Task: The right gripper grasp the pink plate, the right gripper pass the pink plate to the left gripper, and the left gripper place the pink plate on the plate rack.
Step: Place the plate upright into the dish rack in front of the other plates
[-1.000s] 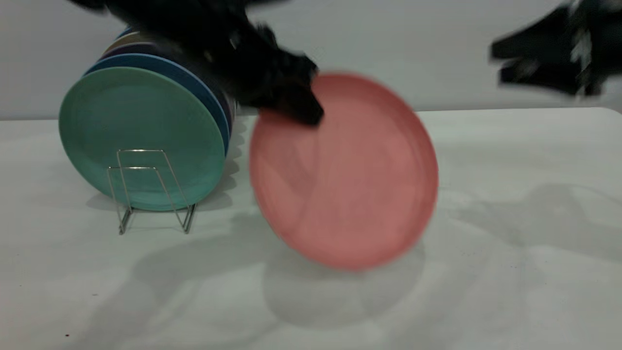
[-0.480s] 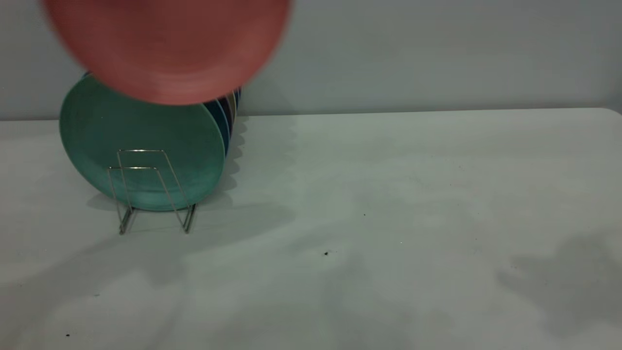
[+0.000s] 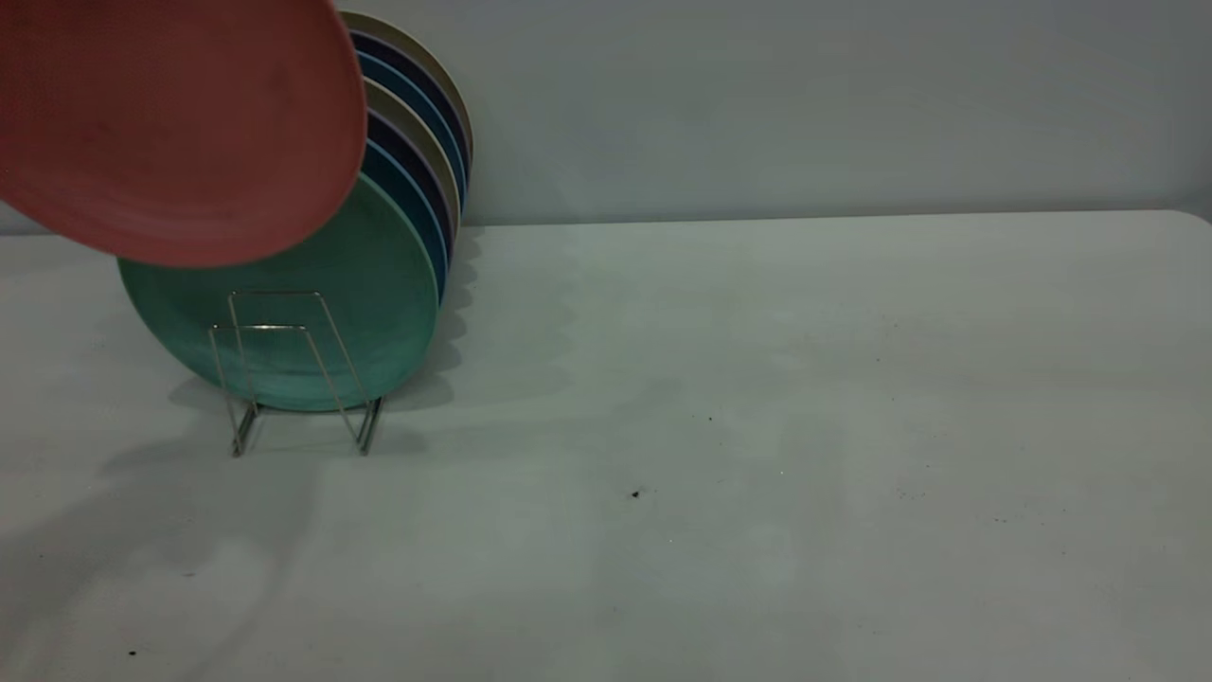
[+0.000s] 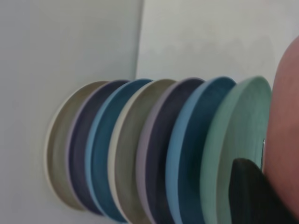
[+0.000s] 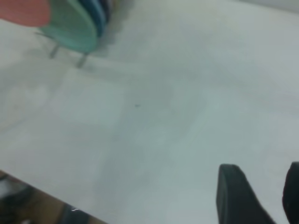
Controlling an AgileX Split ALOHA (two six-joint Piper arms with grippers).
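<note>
**Pink plate aloft above the rack**

Nearest, the right pincer [image 5: 259, 196] hangs over bare table [image 3: 757, 426], fingers apart, holding nothing. Farther back, the plate rack [image 3: 284, 369] stands on the table, its front loops bare before the teal-green plate [image 3: 312, 322]. Above that plate, clear of the rack, hangs the pink plate [image 3: 170, 123]. One finger of the left pincer [image 4: 252, 196] lies against it; the pincer holds the plate.

The exterior camera sits high and tilted down, facing across the worktop [image 3: 757, 426] toward the back wall. The left wrist camera looks close-up at the racked plates [image 4: 154, 154]. The right wrist camera looks down from afar; all three share those plates.
</note>
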